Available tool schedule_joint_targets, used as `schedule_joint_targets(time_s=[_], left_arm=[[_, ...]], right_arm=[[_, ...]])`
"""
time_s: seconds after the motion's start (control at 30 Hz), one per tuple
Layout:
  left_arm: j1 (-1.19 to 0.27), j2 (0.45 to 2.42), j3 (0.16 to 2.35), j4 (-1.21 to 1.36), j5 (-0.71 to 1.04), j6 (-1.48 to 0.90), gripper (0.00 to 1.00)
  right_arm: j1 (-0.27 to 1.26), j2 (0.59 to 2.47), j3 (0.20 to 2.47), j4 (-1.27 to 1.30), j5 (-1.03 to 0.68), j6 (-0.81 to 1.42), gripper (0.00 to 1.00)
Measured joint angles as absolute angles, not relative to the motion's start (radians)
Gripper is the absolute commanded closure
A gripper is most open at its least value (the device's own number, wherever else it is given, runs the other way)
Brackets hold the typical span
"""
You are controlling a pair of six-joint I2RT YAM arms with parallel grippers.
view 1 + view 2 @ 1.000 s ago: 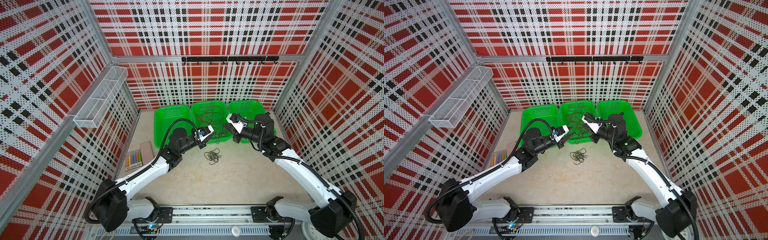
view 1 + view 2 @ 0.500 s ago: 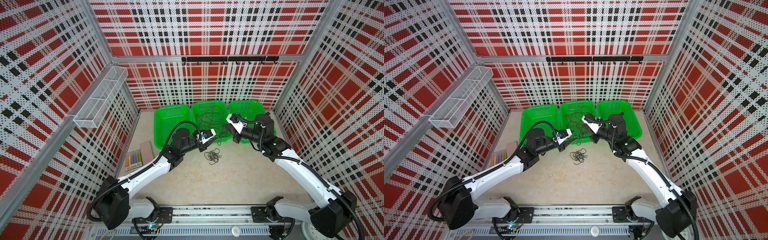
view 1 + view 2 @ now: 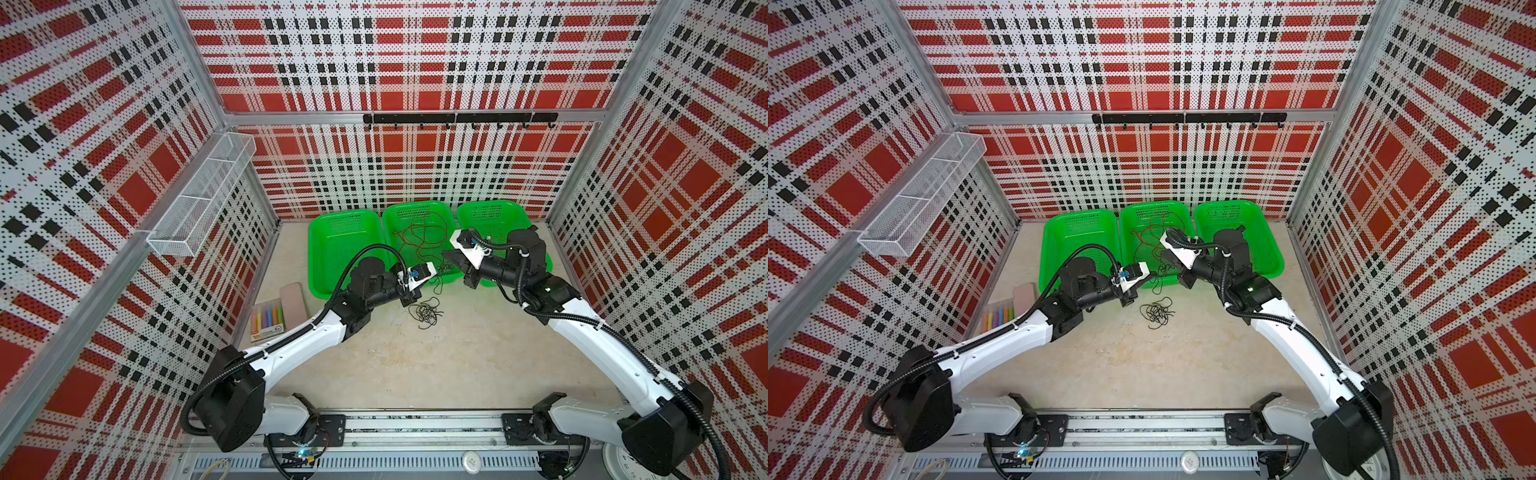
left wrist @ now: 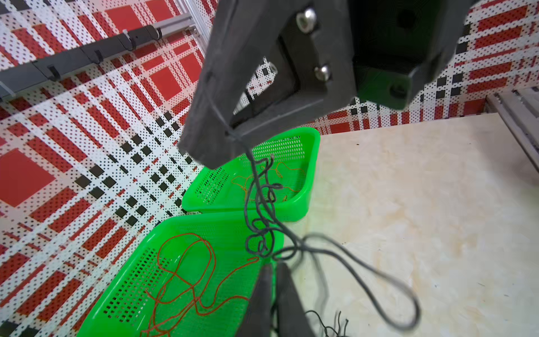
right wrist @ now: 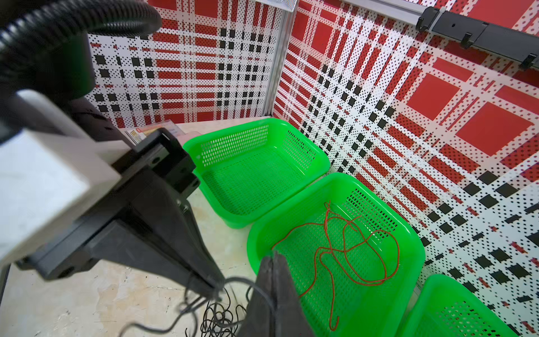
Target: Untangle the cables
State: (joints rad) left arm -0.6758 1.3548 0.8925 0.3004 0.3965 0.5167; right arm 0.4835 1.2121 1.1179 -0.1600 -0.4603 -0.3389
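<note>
The black cable [image 4: 264, 248], knotted in loops, hangs loosely between the clenched left fingers [image 4: 259, 300] and the clenched right fingers [image 5: 283, 297]; both pinch it. Well below the fingers another black cable's loose heap [image 3: 424, 311] lies on the counter [image 3: 457, 365]. Beyond them a red cable [image 5: 344, 250] lies inside a green basket [image 5: 252, 245].

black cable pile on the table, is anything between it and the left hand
Nothing solid shows. The left hand is shut on the hanging black cable, which the right hand also pinches. Only that cable's dangling loops seem to hang between it and the black pile on the table.
</note>
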Motion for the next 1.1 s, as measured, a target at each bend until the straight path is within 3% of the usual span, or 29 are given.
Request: schedule_joint_targets(time_s=[0.33,0.57,0.9,1.1], left_arm=[[-0.566,1.18,0.796,0.541,0.273,0.342,1.0],[-0.532,1.154,0.817,0.543,0.283,0.264,1.0],[-0.556,1.262,1.048,0.457,0.305,0.213,1.0],[-0.612,1.292,1.201,0.533,0.256,0.223,1.0]], right_arm=[[0.416,1.205,0.931,-0.039,-0.404,-0.221,1.0],[0.409,1.215,0.863,0.142,-0.452,-0.139,1.0],[0.41,1.27,0.767,0.414,-0.448,-0.028,0.91],[0.394,1.36,0.686,0.473,-0.442,0.064,0.83]])
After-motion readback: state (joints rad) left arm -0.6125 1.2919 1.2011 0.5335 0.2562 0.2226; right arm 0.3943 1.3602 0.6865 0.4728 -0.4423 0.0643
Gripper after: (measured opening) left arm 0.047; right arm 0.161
